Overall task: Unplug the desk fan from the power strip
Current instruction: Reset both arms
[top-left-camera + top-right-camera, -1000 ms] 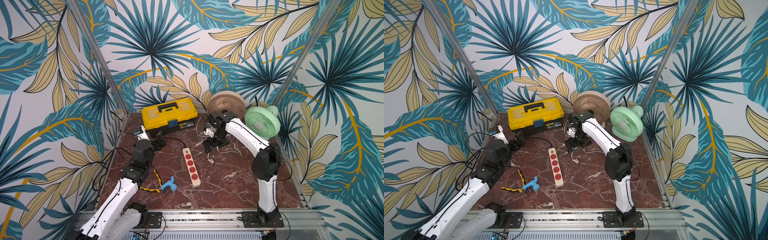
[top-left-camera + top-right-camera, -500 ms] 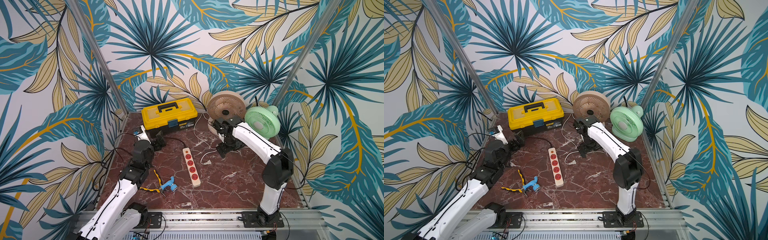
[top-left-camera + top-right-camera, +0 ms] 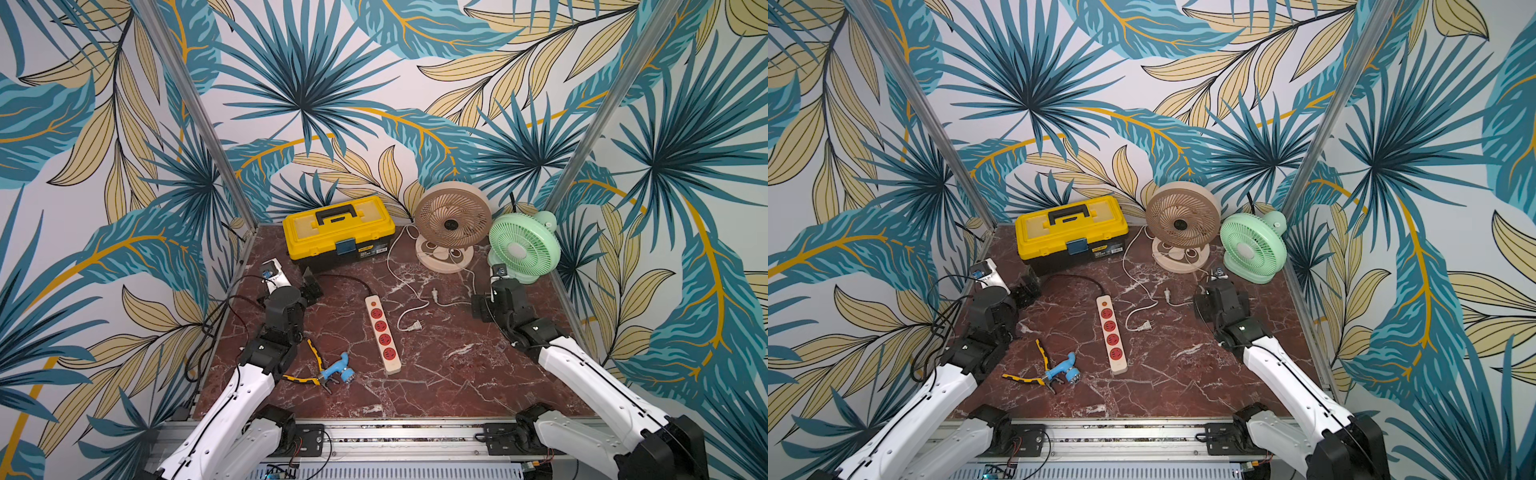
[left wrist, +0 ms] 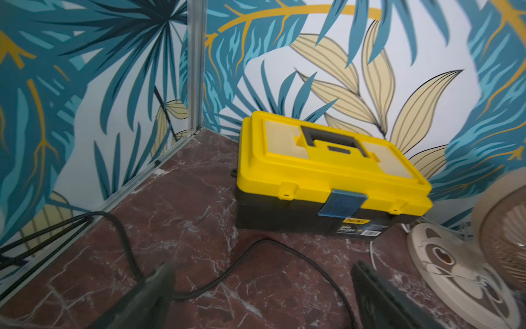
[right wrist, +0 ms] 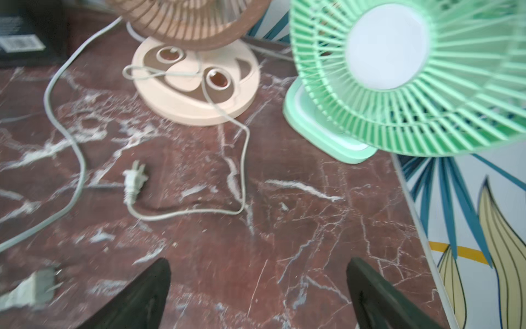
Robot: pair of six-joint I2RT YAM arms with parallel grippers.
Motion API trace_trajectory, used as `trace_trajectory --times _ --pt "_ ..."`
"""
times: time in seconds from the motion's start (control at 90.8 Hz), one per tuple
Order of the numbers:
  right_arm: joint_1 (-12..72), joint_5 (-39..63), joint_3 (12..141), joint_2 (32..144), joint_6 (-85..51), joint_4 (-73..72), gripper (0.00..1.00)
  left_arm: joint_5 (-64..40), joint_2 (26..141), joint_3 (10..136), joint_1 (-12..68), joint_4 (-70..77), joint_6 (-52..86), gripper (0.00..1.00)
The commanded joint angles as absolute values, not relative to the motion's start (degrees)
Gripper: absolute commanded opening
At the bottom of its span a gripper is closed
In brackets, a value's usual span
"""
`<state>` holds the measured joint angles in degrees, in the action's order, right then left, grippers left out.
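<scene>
Marbled red-brown tabletop (image 3: 436,374), left to right: the left gripper (image 4: 260,272), jaws wide and empty, sits beside the black cord (image 3: 345,278) at 10 o'clock of the power strip (image 3: 382,334), which lies mid-table with all four red sockets bare. The toolbox (image 3: 338,232) label is too small to read; no other writing shows. A white plug (image 3: 413,328) lies at 3 o'clock of the strip, a second plug (image 3: 434,293) at 2 o'clock. The right gripper (image 5: 259,265), wide and empty, sits at 7 o'clock of the green fan (image 3: 523,245); a careless sweep would likely snag the white cords (image 3: 390,257) and tip the beige fan (image 3: 453,216).
</scene>
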<state>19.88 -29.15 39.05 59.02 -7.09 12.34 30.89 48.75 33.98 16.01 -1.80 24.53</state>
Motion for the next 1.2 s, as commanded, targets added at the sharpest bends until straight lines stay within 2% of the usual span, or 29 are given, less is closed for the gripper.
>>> trace_trajectory --times 0.0,0.11,0.319,0.496,0.65,0.749,0.87,0.936,0.98,1.19 --pt "19.08 -41.13 33.43 56.36 -8.02 -6.16 0.99 39.00 50.92 31.14 15.63 1.61 19.12 1.00" --pt "17.88 -43.89 26.99 54.87 -5.51 -16.76 0.99 42.80 54.23 28.50 15.55 7.73 13.03 1.00" --pt "12.97 -39.81 20.31 59.87 -3.09 -31.06 0.99 36.40 62.58 17.19 14.91 35.37 -2.04 1.00" --pt "9.05 -32.88 17.13 65.64 -2.97 -42.21 0.99 32.91 72.41 16.41 12.47 45.16 -3.47 1.00" --pt "6.86 -29.85 17.19 74.14 -3.01 -51.38 0.99 22.64 76.09 16.05 9.07 50.43 -4.03 1.00" --pt "6.02 -28.03 18.59 80.27 -3.12 -53.40 0.99 18.02 82.38 15.09 7.23 58.56 -3.21 1.00" --pt "5.46 -22.95 20.88 84.37 -2.12 -52.40 0.99 13.91 87.93 18.59 6.35 58.35 -4.13 1.00" --pt "5.31 -22.95 20.91 88.53 -1.43 -57.85 0.99 11.41 86.98 22.77 5.88 47.88 -4.13 1.00" --pt "5.01 -22.26 21.87 86.86 -2.57 -52.27 0.99 9.49 87.25 23.07 4.45 48.16 -3.68 1.00" --pt "4.83 -22.15 21.53 86.88 -2.24 -53.43 0.99 8.98 86.97 23.12 3.95 47.23 -2.99 1.00"
